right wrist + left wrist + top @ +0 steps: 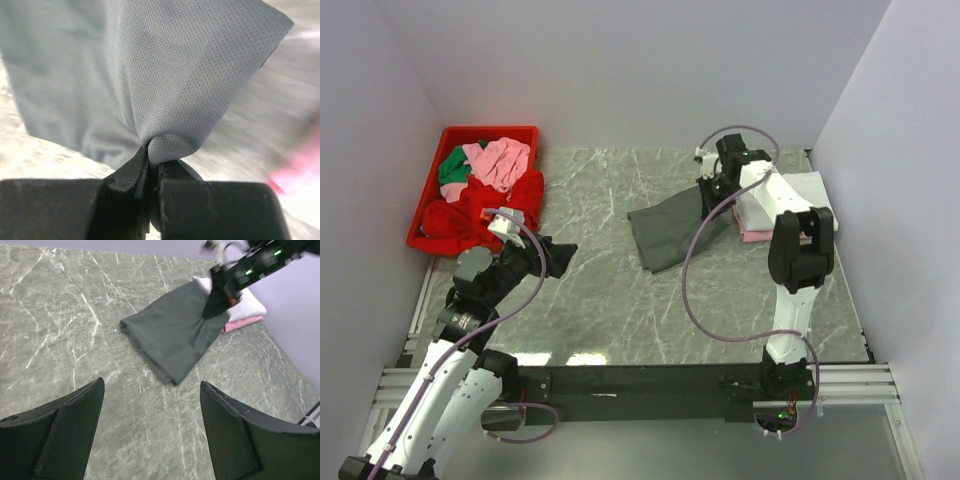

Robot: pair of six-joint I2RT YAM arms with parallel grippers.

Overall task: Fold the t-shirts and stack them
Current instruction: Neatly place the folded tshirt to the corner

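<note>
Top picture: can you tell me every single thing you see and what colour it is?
table: one, grey-green marble, under everything
bin: one, red, back left corner
loose shirts: three, pink, green and red, heaped in the bin
grey shirt: one, dark grey, middle right of table
folded shirts: two, white on pink, right edge
left arm: one, white and black, near left, jaws open
right arm: one, white and black, near right, jaws shut on the grey shirt

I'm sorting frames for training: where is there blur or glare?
Right wrist: the dark grey t-shirt is sharp where the right gripper pinches it, background smeared. Left wrist: largely crisp. Top external: sharp, with pale glare along the near edge of the table.
</note>
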